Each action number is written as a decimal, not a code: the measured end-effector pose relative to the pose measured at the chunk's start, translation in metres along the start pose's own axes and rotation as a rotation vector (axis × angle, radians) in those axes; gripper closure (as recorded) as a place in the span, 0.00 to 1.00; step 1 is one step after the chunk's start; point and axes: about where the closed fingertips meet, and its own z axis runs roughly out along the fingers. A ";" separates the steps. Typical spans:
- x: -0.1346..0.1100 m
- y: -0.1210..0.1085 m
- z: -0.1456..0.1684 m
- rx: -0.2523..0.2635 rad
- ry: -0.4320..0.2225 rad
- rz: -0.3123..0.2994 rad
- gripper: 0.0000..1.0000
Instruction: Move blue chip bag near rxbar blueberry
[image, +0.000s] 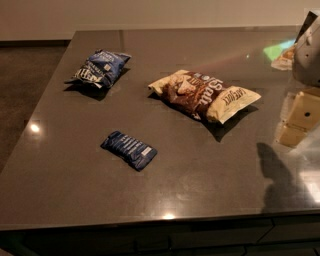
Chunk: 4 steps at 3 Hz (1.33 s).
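Note:
The blue chip bag (100, 68) is puffy and dark blue with white lettering. It lies at the back left of the dark table (200, 170). The rxbar blueberry (129, 149), a flat dark blue wrapper with pale text lines, lies nearer the front, left of centre and well apart from the bag. My gripper (296, 124) is at the right edge of the view, cream-coloured under a grey arm part, hanging above the table's right side. It is far from both blue items and holds nothing that I can see.
A larger brown-and-cream chip bag (205, 95) lies in the middle of the table, between the blue bag and the gripper. The gripper's shadow (277, 175) falls on the front right. The table's front edge runs along the bottom, and floor shows to the left.

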 end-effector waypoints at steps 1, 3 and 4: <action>0.000 0.000 0.000 0.000 0.000 0.000 0.00; -0.036 -0.033 0.013 -0.002 -0.080 -0.031 0.00; -0.072 -0.071 0.034 0.009 -0.146 -0.058 0.00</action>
